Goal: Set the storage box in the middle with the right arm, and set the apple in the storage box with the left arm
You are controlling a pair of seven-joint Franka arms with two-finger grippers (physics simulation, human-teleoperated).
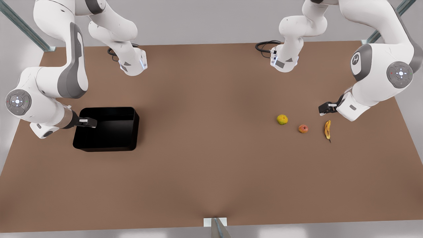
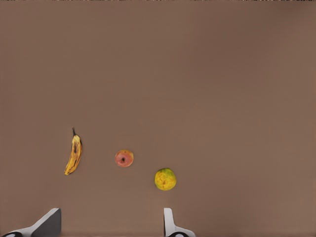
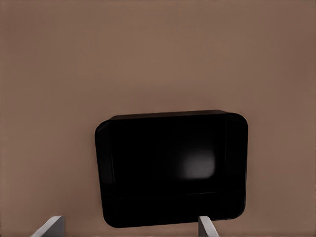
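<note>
Right end effector (image 1: 88, 122): at the front view's left, over the left wall of the storage box; its fingers (image 3: 49, 227) stand wide apart with nothing between them, and the right wrist view looks down on the box.
Left end effector (image 1: 325, 108): at the front view's right, above the worktop just beyond the banana; its fingers (image 2: 170, 224) are spread wide and hold nothing, with the three fruits lying ahead of them in the left wrist view.
Storage box (image 1: 107, 129): glossy black, open-topped, rounded corners, resting flat on the worktop at the front view's left, well apart from the fruits; inside it only the dark floor with a faint sheen (image 3: 173, 168).
Apple (image 1: 303, 128): small, reddish-orange, on the worktop at the front view's right, between the yellow-green fruit and the banana, touching neither; in the left wrist view (image 2: 124, 158) its stem dimple faces up.
Yellow-green fruit (image 1: 282, 119): round, the fruit nearest the worktop's middle, just beside the apple (image 2: 165, 179).
Banana (image 1: 327, 130): browning yellow, lying flat, nearest the left end effector, on the apple's other side (image 2: 74, 154).
Worktop (image 1: 211, 165): plain brown, its middle bare; black cables sit by each arm's base along the far edge.
</note>
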